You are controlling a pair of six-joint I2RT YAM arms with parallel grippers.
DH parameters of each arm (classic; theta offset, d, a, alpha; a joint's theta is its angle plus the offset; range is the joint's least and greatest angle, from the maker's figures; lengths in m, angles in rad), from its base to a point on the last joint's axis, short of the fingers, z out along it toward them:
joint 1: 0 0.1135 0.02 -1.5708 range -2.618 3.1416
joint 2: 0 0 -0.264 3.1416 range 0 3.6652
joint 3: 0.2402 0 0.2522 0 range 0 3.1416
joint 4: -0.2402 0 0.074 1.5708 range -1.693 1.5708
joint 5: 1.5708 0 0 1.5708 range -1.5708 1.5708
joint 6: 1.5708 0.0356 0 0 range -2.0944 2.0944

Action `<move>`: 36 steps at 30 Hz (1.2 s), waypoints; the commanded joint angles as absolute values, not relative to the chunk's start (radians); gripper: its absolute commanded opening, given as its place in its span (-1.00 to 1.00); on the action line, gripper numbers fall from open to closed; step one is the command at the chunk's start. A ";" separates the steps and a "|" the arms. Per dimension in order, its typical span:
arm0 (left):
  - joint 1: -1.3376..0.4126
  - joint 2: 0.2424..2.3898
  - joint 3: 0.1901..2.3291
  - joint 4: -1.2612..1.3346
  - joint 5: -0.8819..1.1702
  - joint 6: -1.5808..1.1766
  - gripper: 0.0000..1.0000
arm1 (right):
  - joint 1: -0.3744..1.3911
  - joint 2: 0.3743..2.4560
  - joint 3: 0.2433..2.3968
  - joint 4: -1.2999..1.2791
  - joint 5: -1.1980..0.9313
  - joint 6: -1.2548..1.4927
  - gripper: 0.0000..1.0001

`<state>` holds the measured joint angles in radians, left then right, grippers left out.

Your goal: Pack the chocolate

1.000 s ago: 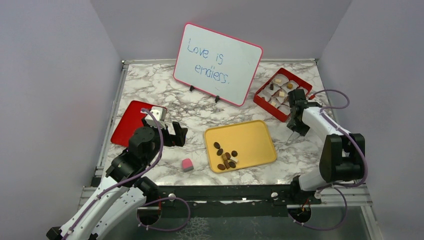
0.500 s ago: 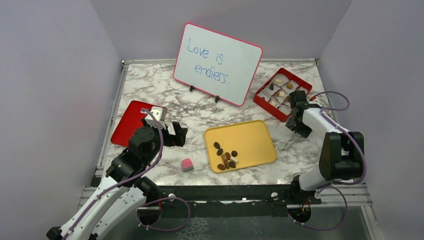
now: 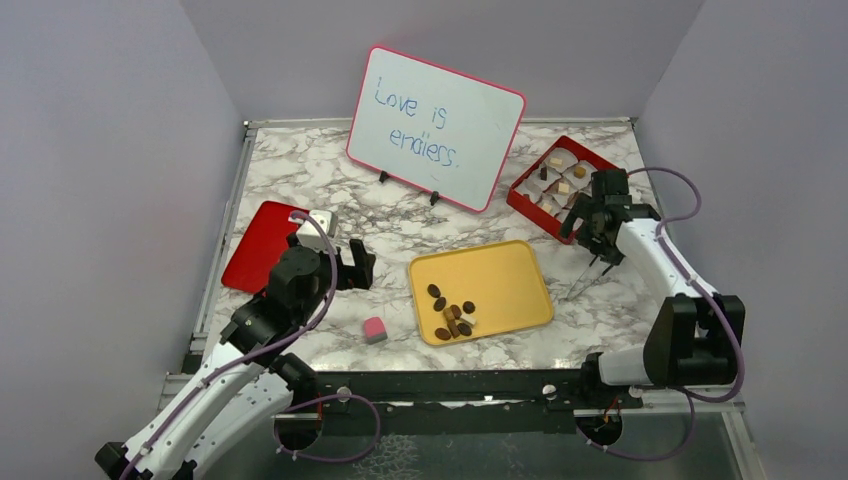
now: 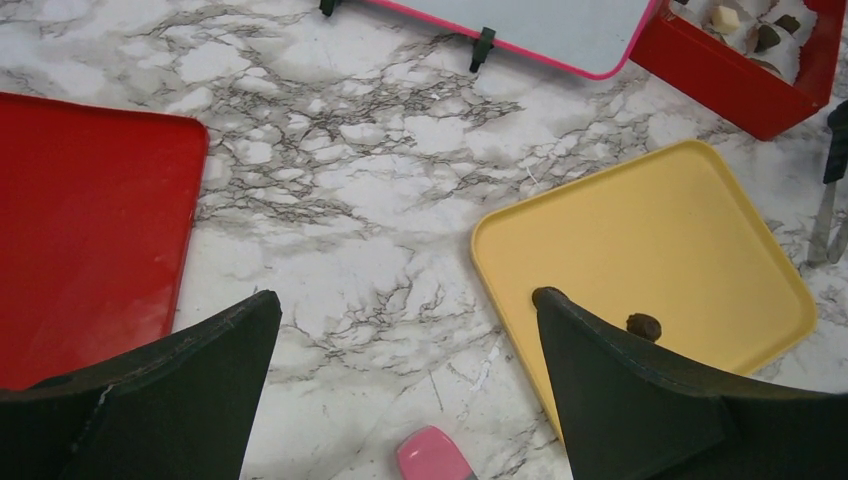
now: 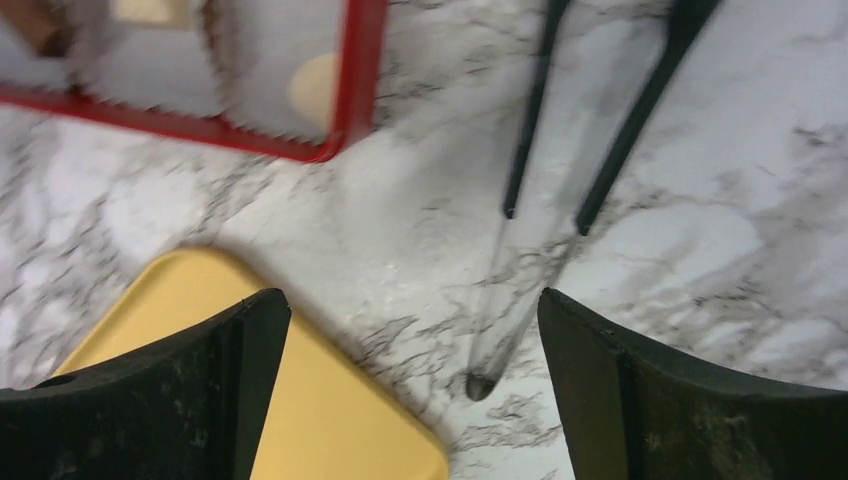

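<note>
Dark chocolate pieces sit bunched at the near end of the yellow tray, well apart from the red box. The right pincer, above the tweezers, and the left pincer both gape wide and empty. A careless grab into the cluster risks scattering neighbouring pieces onto the worktop.

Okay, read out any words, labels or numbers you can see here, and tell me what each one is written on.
"Love is endless." - handwritten in blue marker on the pink-framed whiteboard, over two lines.
No other text: the red box and the yellow tray show no print or label in any view.
</note>
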<state>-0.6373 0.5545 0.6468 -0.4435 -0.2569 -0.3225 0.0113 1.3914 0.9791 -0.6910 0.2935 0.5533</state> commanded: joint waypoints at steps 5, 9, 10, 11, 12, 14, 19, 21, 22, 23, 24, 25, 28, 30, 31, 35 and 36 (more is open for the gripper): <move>-0.636 0.657 0.660 -0.441 -0.459 -0.443 0.98 | 0.008 1.223 0.914 -0.495 -0.281 0.397 1.00; -0.612 0.750 0.693 -0.472 -0.541 -0.543 0.99 | 0.009 1.174 0.851 -0.413 -0.438 0.384 1.00; -0.607 0.777 0.700 -0.473 -0.553 -0.567 0.98 | 0.009 1.167 0.844 -0.414 -0.448 0.382 1.00; -0.599 0.809 0.712 -0.473 -0.571 -0.588 0.98 | 0.009 1.159 0.840 -0.419 -0.454 0.378 1.00; -0.587 0.849 0.726 -0.473 -0.588 -0.595 0.98 | 0.009 1.150 0.837 -0.423 -0.461 0.374 1.00; -0.540 0.934 0.767 -0.482 -0.617 -0.597 0.96 | 0.009 1.125 0.835 -0.433 -0.471 0.363 1.00; -0.370 1.119 0.870 -0.434 -0.464 -0.299 0.79 | 0.008 1.061 0.851 -0.477 -0.472 0.337 1.00; -0.356 1.177 0.899 -0.443 -0.516 -0.261 0.77 | 0.009 1.036 0.857 -0.484 -0.492 0.343 1.00; -0.330 1.207 0.909 -0.445 -0.496 -0.255 0.74 | 0.008 1.028 0.860 -0.483 -0.512 0.349 1.00; -0.295 1.232 0.919 -0.447 -0.454 -0.254 0.66 | 0.009 1.016 0.863 -0.477 -0.534 0.357 1.00; -0.257 1.261 0.927 -0.453 -0.398 -0.260 0.58 | 0.009 1.005 0.865 -0.468 -0.561 0.367 1.00; -0.220 1.285 0.932 -0.455 -0.343 -0.274 0.50 | 0.008 0.994 0.865 -0.459 -0.585 0.375 1.00; -0.166 1.362 0.940 -0.454 -0.289 -0.254 0.26 | 0.009 0.968 0.867 -0.438 -0.619 0.395 1.00; -0.157 1.403 0.951 -0.455 -0.327 -0.218 0.19 | 0.009 0.956 0.869 -0.435 -0.627 0.397 1.00; -0.152 1.421 0.957 -0.456 -0.342 -0.206 0.17 | 0.009 0.952 0.870 -0.434 -0.631 0.396 1.00; -0.111 1.508 0.978 -0.443 -0.253 -0.180 0.06 | 0.009 0.947 0.876 -0.438 -0.656 0.401 1.00; -0.102 1.532 0.988 -0.443 -0.237 -0.177 0.00 | 0.009 0.946 0.879 -0.441 -0.661 0.402 1.00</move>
<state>-0.1421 1.4651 0.9283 -0.4538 -0.3405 -0.2264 0.0113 0.9634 0.8440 -0.4629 -0.5945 0.3916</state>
